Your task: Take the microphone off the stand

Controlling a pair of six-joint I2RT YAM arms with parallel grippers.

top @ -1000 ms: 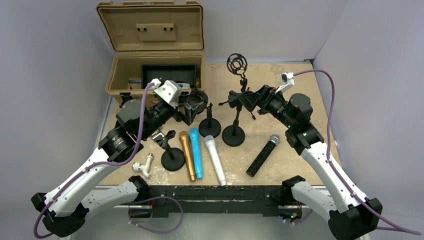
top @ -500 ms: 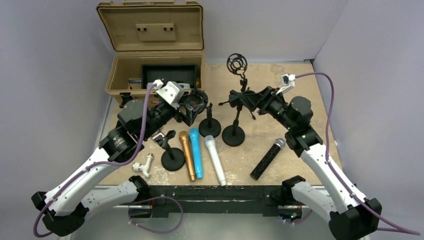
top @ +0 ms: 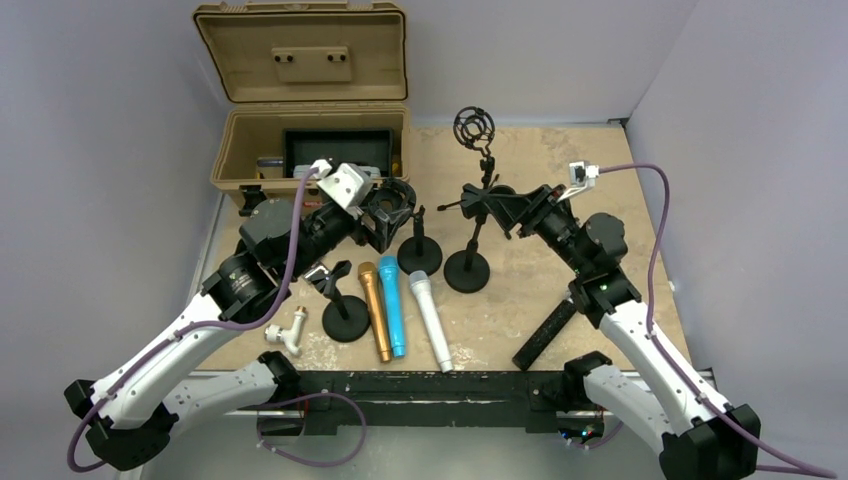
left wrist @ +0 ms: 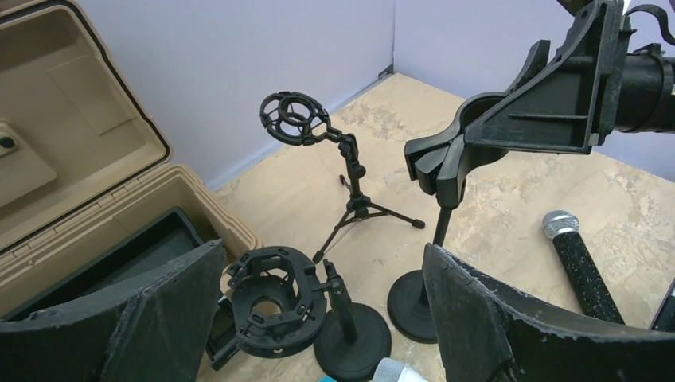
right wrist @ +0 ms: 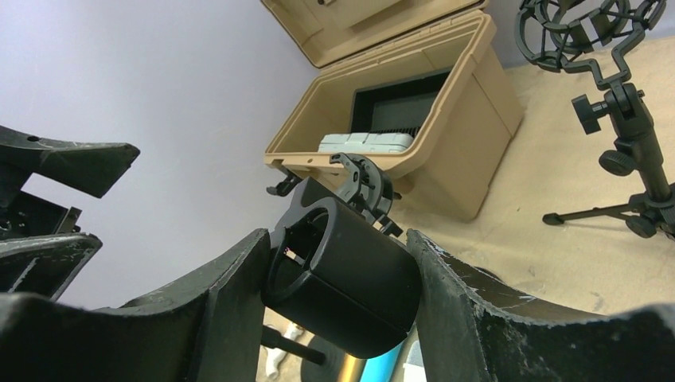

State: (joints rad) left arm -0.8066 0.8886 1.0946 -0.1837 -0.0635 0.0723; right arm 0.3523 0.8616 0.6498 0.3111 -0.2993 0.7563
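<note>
The black microphone [top: 546, 334] lies on the table at the near right, partly under my right arm, off any stand; the left wrist view shows its silver head [left wrist: 562, 224]. The round-base stand [top: 467, 270] stands mid-table with its black clip [top: 478, 200] empty. My right gripper [top: 502, 206] is shut on that clip [right wrist: 350, 278], one finger on each side. My left gripper [top: 385, 215] is open in the air above the shock mount [left wrist: 271, 298] of a second round-base stand [top: 419, 255], touching nothing.
Gold [top: 375, 310], blue [top: 391, 305] and white [top: 428, 318] microphones lie side by side near the front. A third stand [top: 345, 318] and a white fitting [top: 285, 333] sit at left. An open tan case [top: 310, 140] is at the back left, a tripod shock mount [top: 475, 130] behind.
The black microphone has slid along the table toward the near edge. My right gripper has closed on the clip. The left arm has barely moved.
</note>
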